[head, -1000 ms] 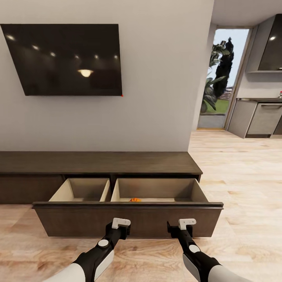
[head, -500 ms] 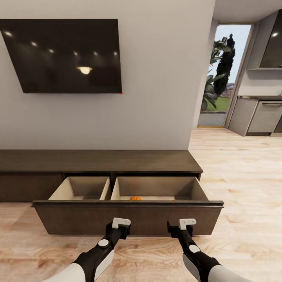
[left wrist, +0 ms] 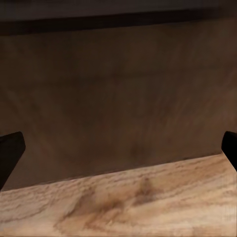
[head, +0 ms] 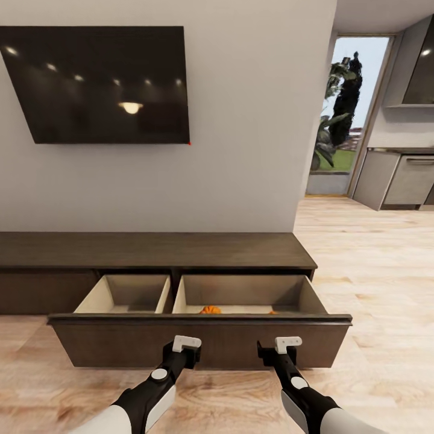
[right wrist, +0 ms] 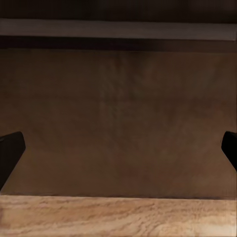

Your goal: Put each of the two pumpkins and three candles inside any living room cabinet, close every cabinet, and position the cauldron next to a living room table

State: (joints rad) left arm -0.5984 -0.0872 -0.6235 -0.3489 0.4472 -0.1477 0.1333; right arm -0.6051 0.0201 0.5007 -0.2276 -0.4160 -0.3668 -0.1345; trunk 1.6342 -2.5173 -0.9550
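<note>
No readable writing anywhere. Cabinet [head: 199,340] drawer front at 12 o'clock hides most of the pumpkin [head: 210,310]. My left gripper [left wrist: 118,148] and right gripper [right wrist: 118,148]: jaws spread wide, empty.

Drawer: you see the long low dark brown wooden cabinet [head: 150,250] pulled open below the black wall-mounted television [head: 102,84].
Inside: a small ribbed orange pumpkin [head: 210,310] lies in its right compartment.

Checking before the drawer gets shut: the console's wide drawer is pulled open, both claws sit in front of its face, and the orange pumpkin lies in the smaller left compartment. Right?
Not quite. In the head view the pumpkin lies in the wider right compartment of the drawer, not the left one. The rest holds: the drawer is open, with the left claw and right claw in front of its face.
</note>
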